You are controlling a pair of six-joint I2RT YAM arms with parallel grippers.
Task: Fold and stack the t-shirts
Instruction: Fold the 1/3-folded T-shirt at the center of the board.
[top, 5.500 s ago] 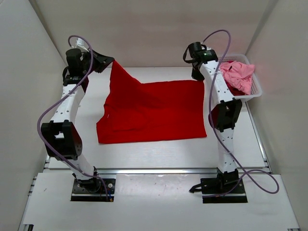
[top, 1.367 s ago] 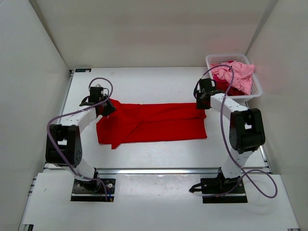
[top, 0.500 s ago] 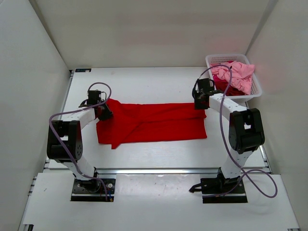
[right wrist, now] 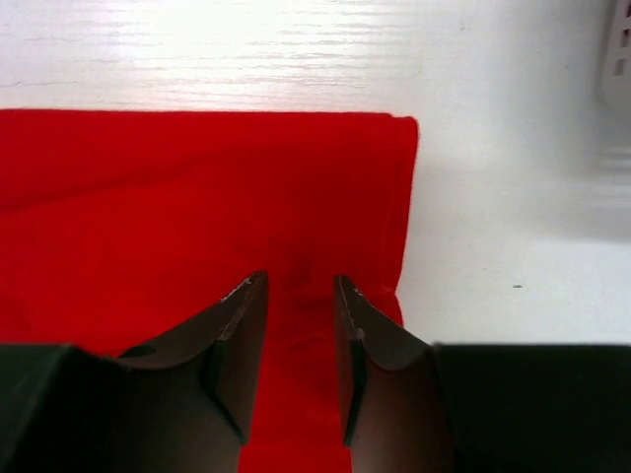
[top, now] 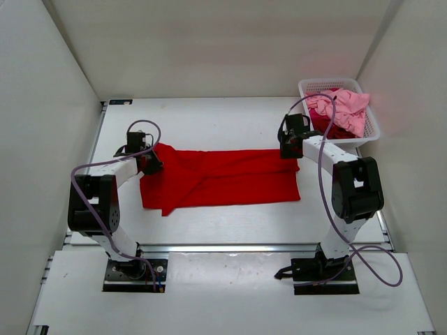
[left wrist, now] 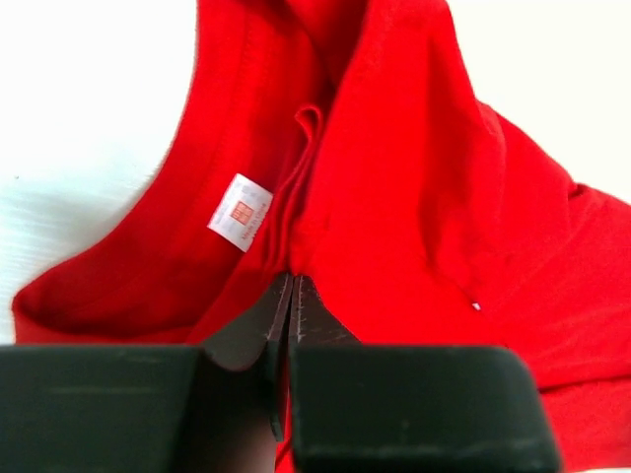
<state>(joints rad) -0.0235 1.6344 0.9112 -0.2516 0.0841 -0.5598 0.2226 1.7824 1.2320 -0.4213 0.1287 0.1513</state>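
I'm looking at the red shirt (top: 223, 178) lying flat on the tabletop (top: 223, 125) between the two arms, folded into a long band running left to right. The left claw (top: 150, 164) is sitting low at the band's far left corner. Its wrist view is showing the claw (left wrist: 288, 291) pressed together, pinching a raised fold of the shirt just beside the neck opening, where a white label (left wrist: 240, 212) is facing up. The right claw (top: 288, 150) is hovering at the far right corner. Its wrist view is showing the claw (right wrist: 301, 286) standing apart over the cloth, close to the folded right edge, with red fabric showing in the gap. A pink shirt (top: 346, 105) is lying heaped in the basket (top: 370, 132) at the far right corner of the tabletop, well apart from the red one.
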